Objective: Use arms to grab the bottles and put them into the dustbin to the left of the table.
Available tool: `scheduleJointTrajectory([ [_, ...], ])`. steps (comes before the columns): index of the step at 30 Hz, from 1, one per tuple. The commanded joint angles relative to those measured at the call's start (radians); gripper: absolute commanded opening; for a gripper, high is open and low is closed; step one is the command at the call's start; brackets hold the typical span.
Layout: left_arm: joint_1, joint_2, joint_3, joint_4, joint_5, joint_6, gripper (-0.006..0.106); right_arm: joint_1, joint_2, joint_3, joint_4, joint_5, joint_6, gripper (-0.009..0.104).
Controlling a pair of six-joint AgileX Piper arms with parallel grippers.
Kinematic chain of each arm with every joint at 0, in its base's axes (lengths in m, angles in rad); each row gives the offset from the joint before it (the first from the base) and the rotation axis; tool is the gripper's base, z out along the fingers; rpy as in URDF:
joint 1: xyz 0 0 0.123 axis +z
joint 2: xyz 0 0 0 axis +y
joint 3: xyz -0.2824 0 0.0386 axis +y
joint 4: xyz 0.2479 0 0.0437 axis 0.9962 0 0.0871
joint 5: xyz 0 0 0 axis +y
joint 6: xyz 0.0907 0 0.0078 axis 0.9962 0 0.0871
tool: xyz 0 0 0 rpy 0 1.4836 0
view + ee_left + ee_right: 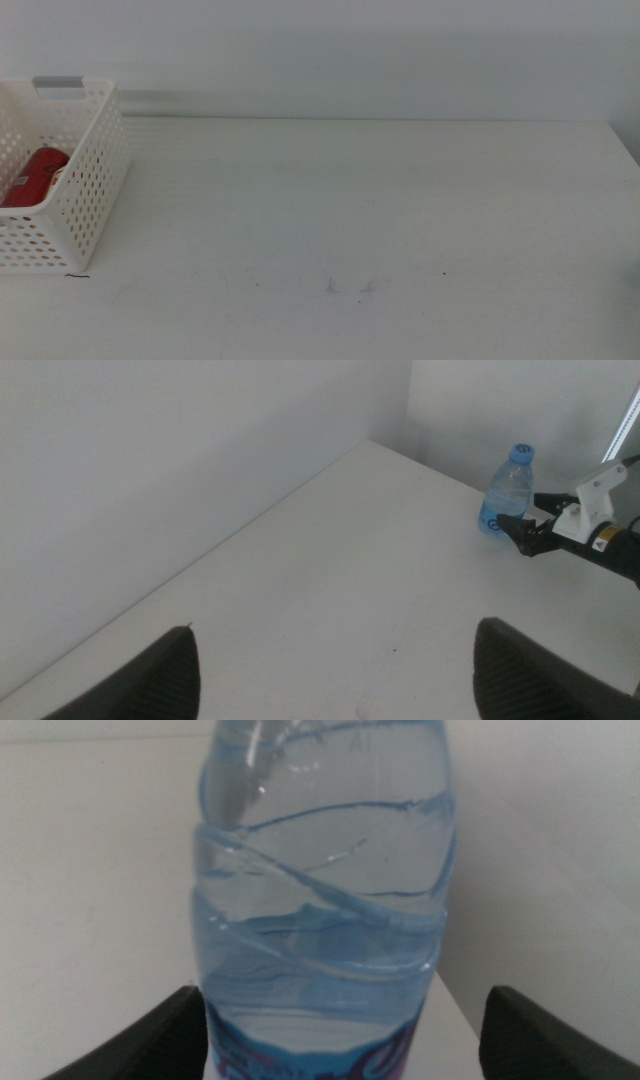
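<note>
While the left tool [330,680] hangs wide open over the counter [380,200], the right tool [340,1040] gapes around the upright water bottle [325,890]; a red can [32,176] lies in the dustbin [95,170]

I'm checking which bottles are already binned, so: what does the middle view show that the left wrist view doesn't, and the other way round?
Only the middle view shows the dustbin at the table's left end, with the red can lying inside it.

Only the left wrist view shows the water bottle standing upright near the table's far corner, the right hand right beside it, and the left hand open over bare tabletop.

Both show the white table and the wall behind it.
</note>
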Motion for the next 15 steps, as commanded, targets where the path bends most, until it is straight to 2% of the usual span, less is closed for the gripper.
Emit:
scheduleJointTrajectory([
  [1,-0.005,-0.006,-0.004,-0.007,-0.003,0.004,0.094,-0.006,0.037,-0.034,-0.01,-0.011,-0.011,0.079],
  [4,-0.005,-0.006,-0.004,-0.007,-0.003,0.004,0.094,-0.006,0.083,-0.074,-0.022,-0.011,-0.011,0.079],
  [9,-0.005,-0.006,-0.004,-0.007,-0.003,0.004,0.094,-0.003,0.137,-0.144,-0.082,-0.011,-0.006,0.079],
  [12,-0.005,-0.006,-0.004,-0.007,-0.003,0.004,0.094,0.012,0.157,-0.177,-0.084,-0.011,-0.006,0.078],
  [13,-0.005,-0.006,-0.004,-0.007,-0.003,0.004,0.094,0.017,0.159,-0.182,-0.082,-0.011,-0.006,0.074],
  [15,-0.005,-0.006,-0.004,-0.007,-0.003,0.004,0.094,0.033,0.161,-0.192,-0.082,-0.011,-0.006,0.055],
])
